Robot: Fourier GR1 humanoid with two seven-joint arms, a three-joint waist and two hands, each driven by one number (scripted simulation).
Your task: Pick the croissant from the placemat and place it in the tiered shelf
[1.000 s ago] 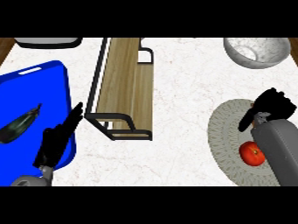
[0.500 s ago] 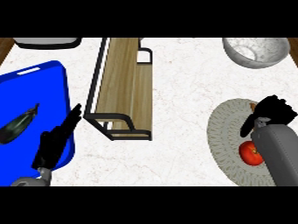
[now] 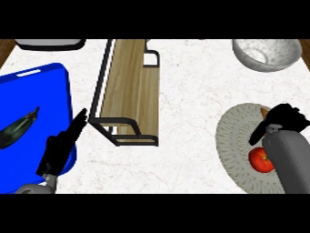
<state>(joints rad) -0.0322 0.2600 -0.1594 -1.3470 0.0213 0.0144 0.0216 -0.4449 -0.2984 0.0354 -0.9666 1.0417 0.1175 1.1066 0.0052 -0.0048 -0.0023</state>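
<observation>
The right hand [image 3: 286, 119] is curling around the croissant [image 3: 265, 110] on the placemat [image 3: 236, 136], apparently grasping; lifting toward the tiered shelf [image 3: 127, 88] comes next.

Even, bright light with hardly any shadow

We see the white table [image 3: 191, 91] lit flatly and evenly, with no glare on it and no clear direction to the light. The blue tray [image 3: 23, 95] shows saturated colour with only a faint sheen near its rim. The grey bowl [image 3: 266, 53] is shaded softly inside. Straight edges stay straight toward the borders.
</observation>
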